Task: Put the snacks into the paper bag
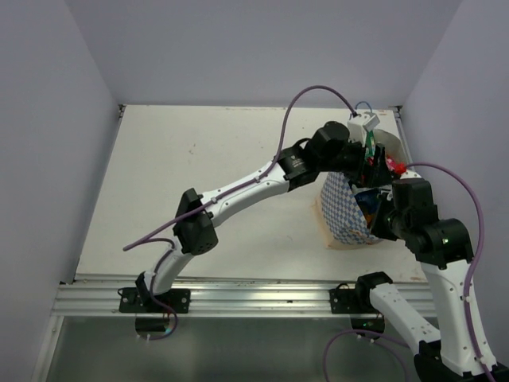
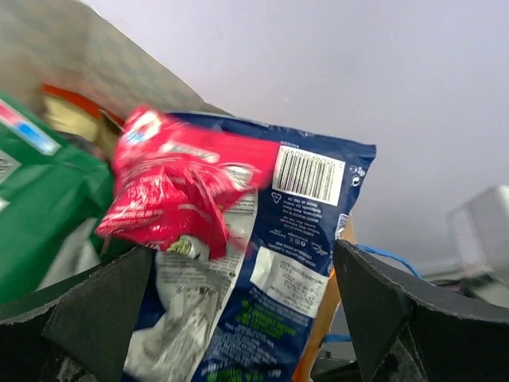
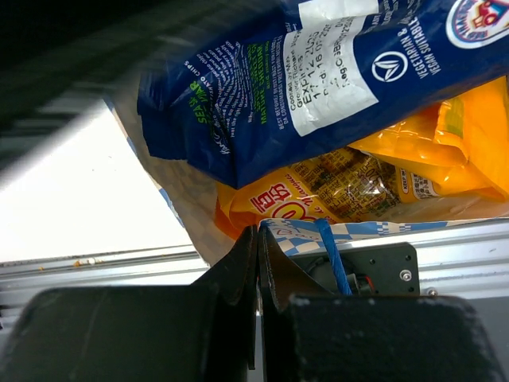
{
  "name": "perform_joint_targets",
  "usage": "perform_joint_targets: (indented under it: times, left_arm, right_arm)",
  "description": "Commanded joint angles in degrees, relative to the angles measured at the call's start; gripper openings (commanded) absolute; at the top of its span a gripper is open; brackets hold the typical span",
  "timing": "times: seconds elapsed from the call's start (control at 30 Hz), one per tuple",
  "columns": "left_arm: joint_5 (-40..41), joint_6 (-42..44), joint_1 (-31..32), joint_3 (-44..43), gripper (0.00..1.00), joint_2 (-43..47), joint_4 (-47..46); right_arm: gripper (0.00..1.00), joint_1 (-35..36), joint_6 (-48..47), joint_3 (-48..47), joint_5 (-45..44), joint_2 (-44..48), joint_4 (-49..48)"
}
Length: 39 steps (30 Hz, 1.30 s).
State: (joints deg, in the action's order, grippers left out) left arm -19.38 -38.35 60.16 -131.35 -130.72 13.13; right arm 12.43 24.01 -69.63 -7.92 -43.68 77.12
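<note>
The paper bag [image 1: 342, 211], white with blue checks, stands at the right of the table with packets sticking out of its top. My left gripper [image 1: 367, 163] hangs over the bag's mouth with its jaws wide open [image 2: 238, 318] and empty. Between its fingers I see a blue-white packet [image 2: 302, 239], a small pinkish-red packet [image 2: 171, 187] falling towards it, and a green packet [image 2: 40, 199] at the left. My right gripper [image 1: 380, 216] is shut on the bag's near rim [image 3: 261, 231]. Above it lie the blue packet [image 3: 318, 72] and an orange packet [image 3: 318, 191].
A blue cord handle [image 3: 330, 255] hangs beside my right fingers, and another [image 2: 390, 256] shows behind the blue packet. The bag stands close to the right wall [image 1: 453, 87]. The aluminium rail [image 1: 238, 290] runs along the table's near edge.
</note>
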Motion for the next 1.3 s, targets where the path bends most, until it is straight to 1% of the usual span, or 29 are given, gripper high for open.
perform_joint_targets:
  times: [0.0, 0.03, 0.07, 0.1, 0.13, 0.27, 0.5, 0.67, 0.83, 0.87, 1.03, 1.27]
  left_arm:
    - [8.5, 6.9, 0.0, -0.3, 1.00, 8.9, 6.3]
    - [9.8, 7.7, 0.0, -0.1, 1.00, 9.8, 8.0]
    - [12.3, 8.4, 0.0, 0.5, 1.00, 10.0, 11.7]
    - [13.4, 9.4, 0.0, 0.7, 1.00, 10.0, 13.7]
    - [14.3, 9.7, 0.0, 0.7, 1.00, 9.9, 17.7]
    - [15.4, 9.8, 0.0, 1.6, 1.00, 8.8, 23.2]
    - [18.5, 9.2, 0.1, 2.1, 1.00, 9.3, 27.3]
    - [21.1, 9.3, 0.4, 5.8, 1.00, 13.0, 27.1]
    - [23.2, 9.3, 0.6, 4.3, 1.00, 14.7, 27.8]
    - [23.7, 9.3, 0.6, 2.9, 1.00, 14.8, 28.4]
    - [23.4, 8.6, 0.6, -0.6, 1.00, 14.8, 29.0]
    - [23.9, 8.2, 0.6, 0.0, 1.00, 13.8, 31.5]
  right_arm:
    - [0.00, 0.1, -0.1, -1.0, 1.5, 0.2, 4.3]
    - [0.00, 0.2, -0.2, -1.4, 1.5, 0.2, 4.3]
    - [0.00, 0.1, -0.2, -1.5, 1.6, 0.0, 4.2]
    - [0.00, 0.2, -0.2, -1.6, 1.6, -0.1, 4.0]
    - [0.00, 0.2, -0.3, -1.8, 1.6, -0.2, 4.0]
    - [0.00, 0.1, -0.8, -1.8, 1.8, -0.4, 3.7]
    - [0.00, 0.1, -1.1, -2.1, 2.0, -0.5, 3.4]
    - [0.00, 0.2, -1.3, -2.0, 2.0, -0.6, 3.0]
    - [0.00, 0.2, -1.7, -2.4, 2.0, -1.0, 2.9]
    - [0.00, 0.2, -1.8, -2.3, 2.1, -1.1, 2.9]
    - [0.00, 0.2, -2.0, -1.9, 2.4, -1.2, 2.6]
    - [0.00, 0.2, -2.1, -1.7, 2.3, -1.0, 2.6]
